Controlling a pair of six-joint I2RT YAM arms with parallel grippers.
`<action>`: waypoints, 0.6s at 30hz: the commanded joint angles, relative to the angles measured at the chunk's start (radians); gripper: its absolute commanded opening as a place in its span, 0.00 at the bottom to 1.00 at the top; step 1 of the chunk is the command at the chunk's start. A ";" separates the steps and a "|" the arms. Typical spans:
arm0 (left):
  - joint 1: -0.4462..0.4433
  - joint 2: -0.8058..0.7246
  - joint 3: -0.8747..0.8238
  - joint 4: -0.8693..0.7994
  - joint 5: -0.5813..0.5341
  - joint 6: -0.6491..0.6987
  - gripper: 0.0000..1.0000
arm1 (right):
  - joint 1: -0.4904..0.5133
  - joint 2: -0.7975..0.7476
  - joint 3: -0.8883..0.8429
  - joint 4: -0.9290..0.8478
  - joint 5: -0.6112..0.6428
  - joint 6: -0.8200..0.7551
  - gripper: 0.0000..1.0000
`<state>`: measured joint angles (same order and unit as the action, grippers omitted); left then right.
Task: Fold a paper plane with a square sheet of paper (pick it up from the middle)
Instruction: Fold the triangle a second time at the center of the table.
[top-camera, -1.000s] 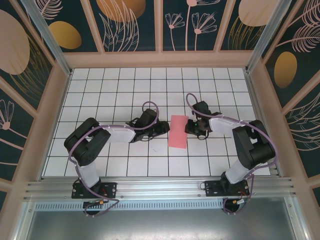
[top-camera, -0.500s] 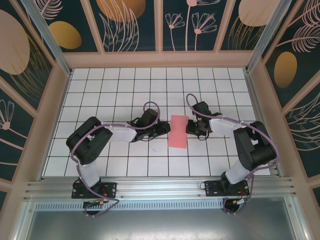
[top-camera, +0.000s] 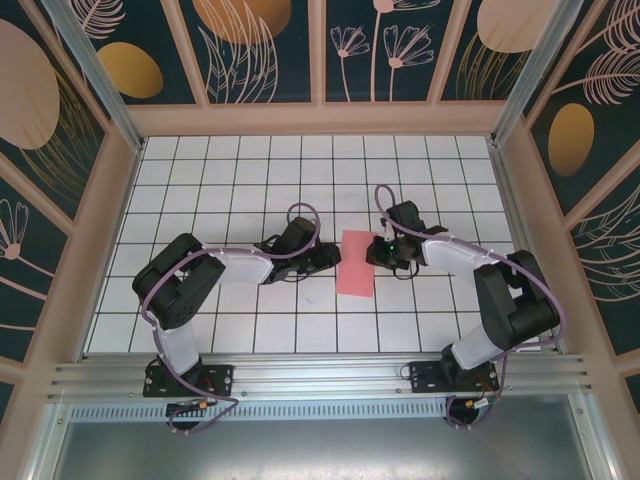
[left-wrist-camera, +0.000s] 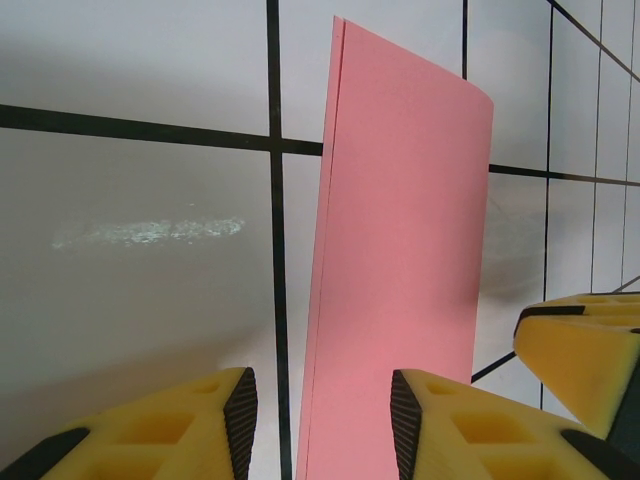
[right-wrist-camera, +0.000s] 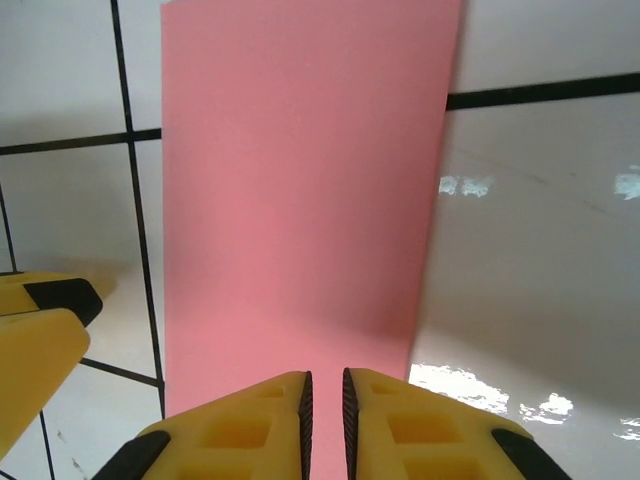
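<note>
The square sheet of paper (top-camera: 357, 263) is salmon pink and lies flat on the white grid table, folded in half into a tall rectangle; two layers show along its left edge (left-wrist-camera: 400, 250). My left gripper (top-camera: 328, 258) sits low at the sheet's left side and is open, its fingers straddling the near edge (left-wrist-camera: 322, 425). From the right, my right gripper (top-camera: 375, 255) reaches over the sheet's right edge. Its jaws (right-wrist-camera: 325, 420) are shut to a thin slit above the pink surface, with nothing pinched between them.
The white tiled table (top-camera: 230, 170) is walled in by a pale frame (top-camera: 320, 120) with patterned panels. Both arms stretch inward from their bases at the near edge. In the left wrist view a yellow finger (left-wrist-camera: 590, 350) of the right gripper stands beside the sheet.
My right gripper has slid a little to the left, onto the sheet's right edge, and its jaws have narrowed slightly. The left arm and the sheet have stayed put.
</note>
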<state>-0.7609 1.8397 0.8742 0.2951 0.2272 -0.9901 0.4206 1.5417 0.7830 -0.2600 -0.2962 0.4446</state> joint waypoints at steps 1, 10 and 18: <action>0.003 0.005 0.025 0.000 -0.002 -0.002 0.43 | 0.005 0.029 -0.033 0.034 -0.044 0.012 0.20; 0.003 0.012 0.036 0.001 0.013 -0.002 0.44 | -0.050 0.022 -0.103 0.106 -0.123 0.025 0.22; 0.003 0.030 0.050 0.001 0.034 -0.004 0.46 | -0.108 0.021 -0.162 0.162 -0.191 0.027 0.24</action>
<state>-0.7609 1.8507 0.8993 0.2947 0.2375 -0.9901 0.3344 1.5627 0.6571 -0.1181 -0.4660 0.4568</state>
